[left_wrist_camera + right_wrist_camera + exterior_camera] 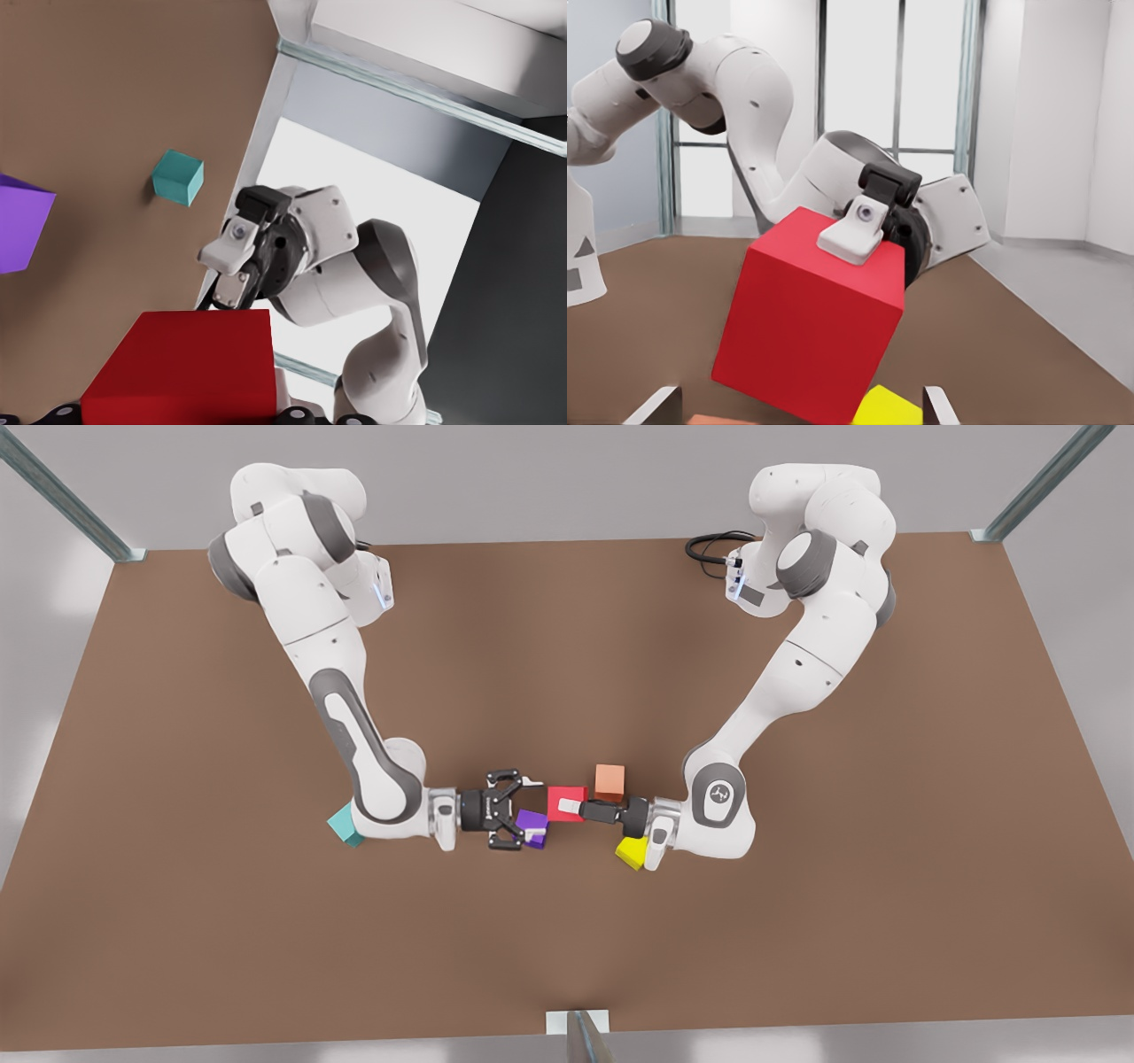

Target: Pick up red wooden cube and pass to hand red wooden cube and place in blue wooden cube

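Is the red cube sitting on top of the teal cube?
No, the red wooden cube is gripped by the left gripper, while the blue wooden cube lies apart on the table beside the other arm.

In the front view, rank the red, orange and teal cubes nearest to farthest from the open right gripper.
1. Red wooden cube: just ahead of the right gripper, held by the left gripper.
2. Orange cube: beyond it, toward the front view's right.
3. Teal blue wooden cube: behind the arm, front view's left.
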